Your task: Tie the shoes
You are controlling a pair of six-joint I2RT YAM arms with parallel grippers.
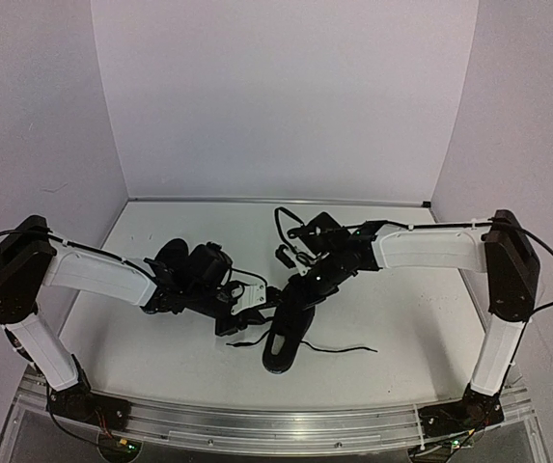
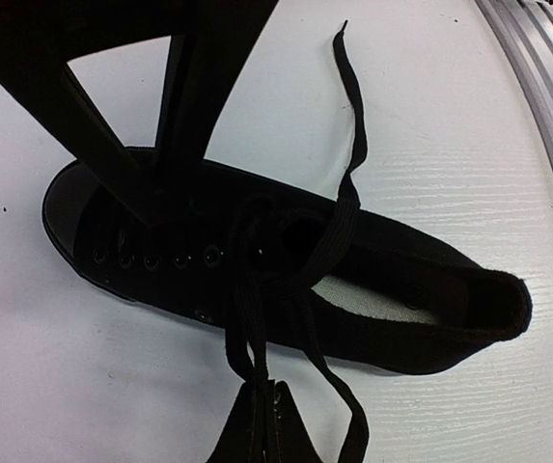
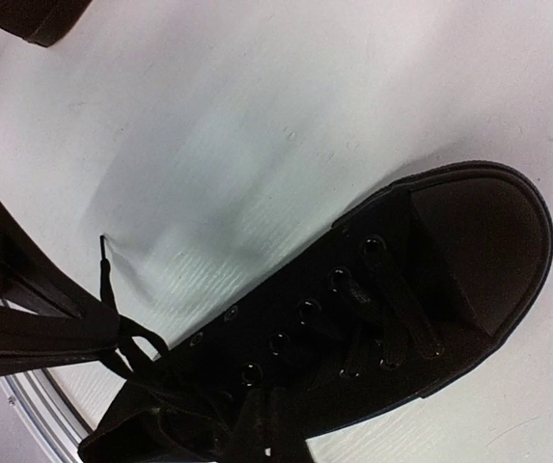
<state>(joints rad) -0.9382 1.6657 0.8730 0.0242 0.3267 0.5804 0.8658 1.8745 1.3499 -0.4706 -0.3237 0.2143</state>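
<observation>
Second shoe (image 1: pixel 170 257) is seen far left, behind the left arm and well apart from the working shoe (image 1: pixel 282 347). Left gripper (image 2: pixel 259 400) is clamped tight on a lace (image 2: pixel 242 328) that is drawn sideways off the top eyelets, just beside the shoe's flank. The working shoe is set on its sole at the centre of the white table (image 1: pixel 401 328), between the two grippers, with its heel turned to the near rail and its toe pointing away. The pale insole (image 2: pixel 363 294) is exposed in the opening. Right gripper (image 2: pixel 160 198) is lowered onto the laced tongue near the ankle end. Its fingers are seen side-on, so whether it is closed or gripping cannot be told. A loose lace end (image 1: pixel 345 348) is trailed across the table to the right of the heel.
</observation>
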